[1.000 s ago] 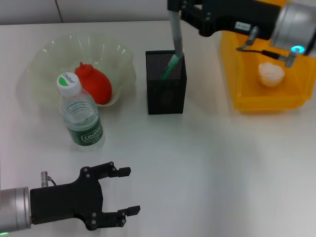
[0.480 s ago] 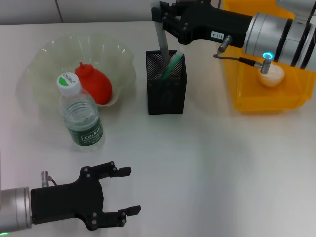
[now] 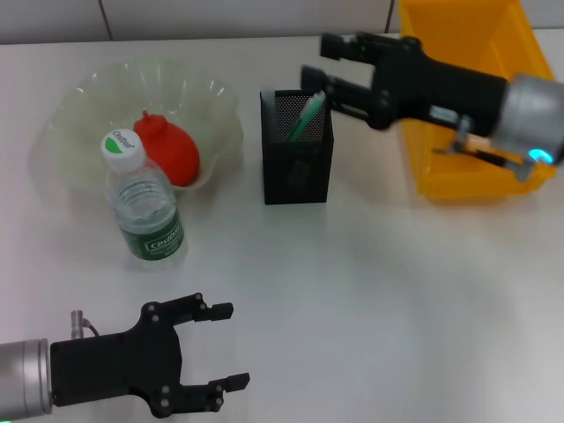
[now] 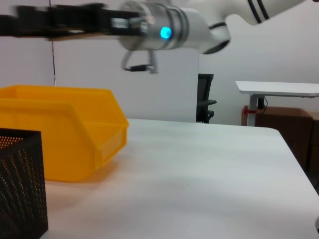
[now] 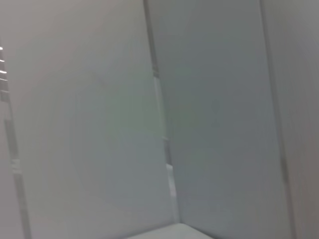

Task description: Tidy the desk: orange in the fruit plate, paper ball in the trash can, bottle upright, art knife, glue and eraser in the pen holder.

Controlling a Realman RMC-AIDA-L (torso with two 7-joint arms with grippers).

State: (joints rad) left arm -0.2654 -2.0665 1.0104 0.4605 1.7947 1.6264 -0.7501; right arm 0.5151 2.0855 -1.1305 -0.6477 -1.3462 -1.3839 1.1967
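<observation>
The orange (image 3: 169, 150), a red-orange fruit, lies in the clear fruit plate (image 3: 88, 92). In front of the plate the bottle (image 3: 141, 201) stands upright with its cap on. A slim green tool (image 3: 306, 117) leans inside the black mesh pen holder (image 3: 296, 167); I cannot tell whether it is the art knife or the glue. My right gripper (image 3: 328, 63) hovers open and empty just behind and to the right of the holder's rim. The arm crosses the yellow trash can (image 3: 458, 181) and hides the paper ball. My left gripper (image 3: 225, 345) rests open near the front left edge.
The left wrist view looks across the white desk at the yellow trash can (image 4: 65, 134), a corner of the pen holder (image 4: 20, 186) and my right arm (image 4: 159, 27) overhead. A chair and another table stand far behind. The right wrist view shows only a wall.
The right gripper held a long grey tool upright over the pen holder. It has since let go, opened and tilted back to the right. The left arm barely moved.
</observation>
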